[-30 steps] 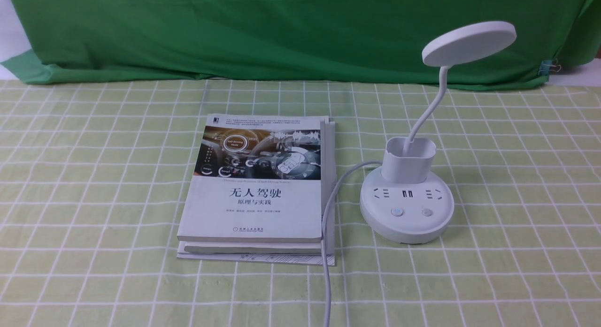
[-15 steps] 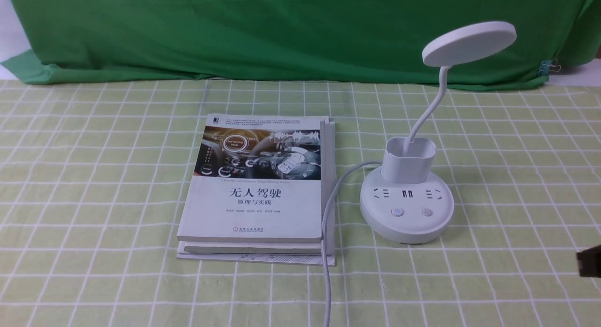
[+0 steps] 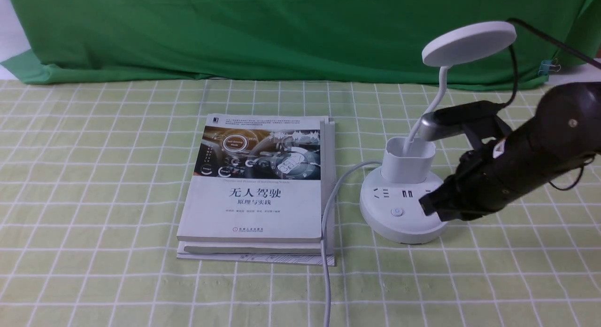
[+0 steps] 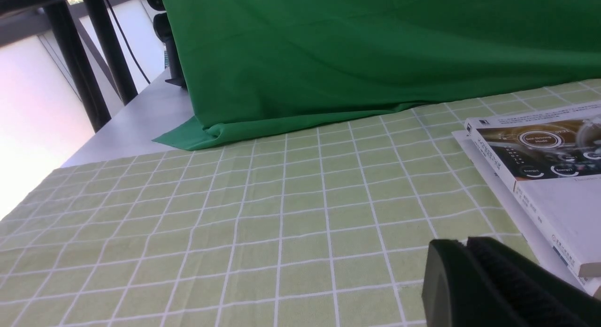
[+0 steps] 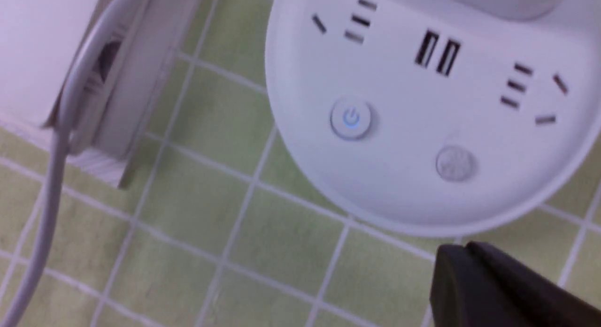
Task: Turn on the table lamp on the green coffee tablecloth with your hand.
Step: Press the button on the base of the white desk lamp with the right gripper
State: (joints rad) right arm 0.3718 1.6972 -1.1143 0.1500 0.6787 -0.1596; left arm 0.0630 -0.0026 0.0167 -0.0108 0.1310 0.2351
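Observation:
The white table lamp (image 3: 406, 177) stands on the pale green checked tablecloth (image 3: 94, 177), with its disc head (image 3: 468, 42) up at the right. Its round base (image 5: 422, 106) has a power button (image 3: 397, 211) and a second button (image 5: 454, 163). My right gripper (image 3: 429, 206) is shut and empty; in the front view its tip lies over the right front of the base and hides the second button. In the right wrist view the shut tip (image 5: 462, 252) sits just off the base's rim. My left gripper (image 4: 462, 246) is shut, held back at the near side, out of the front view.
Two stacked books (image 3: 258, 186) lie left of the lamp. The lamp's white cord (image 3: 327, 233) runs along their right edge toward the front. A dark green backdrop cloth (image 3: 281, 31) hangs along the far side.
My right arm came in from the right edge and moved left to the lamp's base. The lamp and books have not moved.

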